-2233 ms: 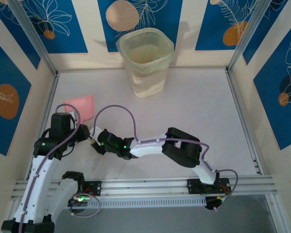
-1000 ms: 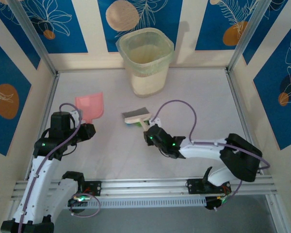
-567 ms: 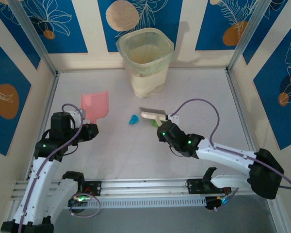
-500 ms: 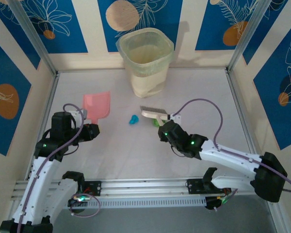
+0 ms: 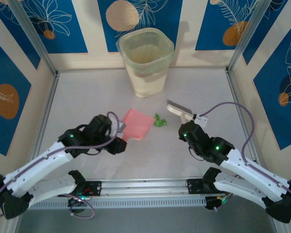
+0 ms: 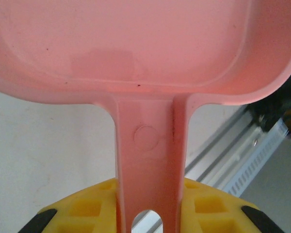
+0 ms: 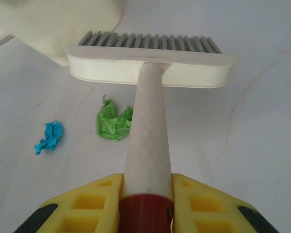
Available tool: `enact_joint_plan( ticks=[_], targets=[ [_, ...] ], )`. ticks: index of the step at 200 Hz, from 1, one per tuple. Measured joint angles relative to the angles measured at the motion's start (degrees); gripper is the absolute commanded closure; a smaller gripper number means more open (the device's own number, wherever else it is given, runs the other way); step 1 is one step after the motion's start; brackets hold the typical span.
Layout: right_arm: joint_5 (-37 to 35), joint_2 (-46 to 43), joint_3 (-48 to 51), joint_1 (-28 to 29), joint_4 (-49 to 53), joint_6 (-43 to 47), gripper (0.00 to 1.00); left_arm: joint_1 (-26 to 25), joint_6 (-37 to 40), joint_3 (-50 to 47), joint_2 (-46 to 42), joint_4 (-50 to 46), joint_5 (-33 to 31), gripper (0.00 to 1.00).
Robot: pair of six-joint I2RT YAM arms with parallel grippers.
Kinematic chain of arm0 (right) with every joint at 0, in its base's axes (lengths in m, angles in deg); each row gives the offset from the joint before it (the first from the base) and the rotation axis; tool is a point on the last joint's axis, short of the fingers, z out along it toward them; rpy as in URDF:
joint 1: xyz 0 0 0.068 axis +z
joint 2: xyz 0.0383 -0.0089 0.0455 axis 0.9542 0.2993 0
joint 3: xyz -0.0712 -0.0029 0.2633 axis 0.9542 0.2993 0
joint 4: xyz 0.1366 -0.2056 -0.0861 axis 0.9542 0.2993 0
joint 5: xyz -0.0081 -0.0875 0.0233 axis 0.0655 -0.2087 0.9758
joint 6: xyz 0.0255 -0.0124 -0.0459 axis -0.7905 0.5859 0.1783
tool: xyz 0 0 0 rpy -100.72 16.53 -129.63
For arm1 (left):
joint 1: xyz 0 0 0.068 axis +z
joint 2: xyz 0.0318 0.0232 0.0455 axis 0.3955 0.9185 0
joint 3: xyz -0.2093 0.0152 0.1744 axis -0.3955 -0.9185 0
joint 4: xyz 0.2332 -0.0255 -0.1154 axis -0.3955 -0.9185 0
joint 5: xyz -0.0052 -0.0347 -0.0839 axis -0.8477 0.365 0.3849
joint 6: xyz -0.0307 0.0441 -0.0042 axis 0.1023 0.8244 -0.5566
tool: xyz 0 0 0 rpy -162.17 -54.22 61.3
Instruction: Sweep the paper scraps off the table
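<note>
left gripper (image 5: 121, 137): swung from the left side out to the centre
dustpan (image 5: 137, 124): carried from back-left to the middle, now just left of green scrap (image 5: 159, 120)
right gripper (image 5: 189, 127): shifted right
brush (image 5: 178, 108): moved right, off the green scrap, head now turned diagonal

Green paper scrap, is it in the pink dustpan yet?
No, the green paper scrap lies on the table between the pink dustpan and the brush.
</note>
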State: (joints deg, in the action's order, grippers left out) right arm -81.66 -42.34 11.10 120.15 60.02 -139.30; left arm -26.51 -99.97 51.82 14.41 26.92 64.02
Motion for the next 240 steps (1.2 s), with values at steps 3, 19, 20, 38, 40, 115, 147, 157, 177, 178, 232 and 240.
enact_joint_plan(
  ticks=[3,19,20,38,40,115,147,157,177,178,232,240],
  targets=[
    [-0.2,-0.1,-0.2,-0.2,0.6,-0.2,1.00,-1.0,0.0,0.1,0.8,0.0,-0.5,1.00],
    [-0.9,0.5,-1.7,-1.6,4.0,-0.8,1.00,-6.5,-0.2,0.1,6.1,0.1,-2.8,1.00],
    [-0.9,0.6,-1.9,-1.7,4.3,-0.8,1.00,-6.9,-0.2,0.1,6.5,0.0,-3.0,1.00],
    [-1.4,3.4,-4.3,-3.0,7.5,-0.4,1.00,-11.3,-0.5,0.1,12.6,0.3,-4.7,1.00],
    [-1.4,3.7,-4.6,-3.1,7.7,-0.3,1.00,-11.7,-0.5,0.1,13.2,0.3,-4.8,1.00],
    [1.9,23.4,-15.4,-3.8,8.5,9.0,1.00,-14.5,-1.3,-0.8,26.3,6.2,-5.1,1.00],
    [3.4,31.1,-20.4,-3.7,8.4,11.6,1.00,-13.2,-1.3,-1.5,30.7,9.1,-4.5,1.00],
    [3.6,32.5,-21.3,-3.7,8.4,12.2,1.00,-12.0,-1.3,-1.7,30.7,9.9,-4.1,1.00],
    [4.1,34.2,-22.1,-3.0,8.5,13.1,1.00,-9.1,-1.4,-2.2,30.7,11.7,-3.6,1.00],
    [4.1,34.3,-22.1,-3.0,8.6,13.1,1.00,-8.9,-1.4,-2.2,30.7,11.8,-3.6,1.00],
    [4.5,34.3,-21.9,1.7,11.9,13.1,1.00,-6.5,-1.5,-2.4,33.5,14.7,-2.2,1.00],
    [4.6,33.7,-21.5,2.8,12.3,12.8,1.00,-6.3,-1.5,-2.4,33.6,15.1,-2.1,1.00]
  ],
)
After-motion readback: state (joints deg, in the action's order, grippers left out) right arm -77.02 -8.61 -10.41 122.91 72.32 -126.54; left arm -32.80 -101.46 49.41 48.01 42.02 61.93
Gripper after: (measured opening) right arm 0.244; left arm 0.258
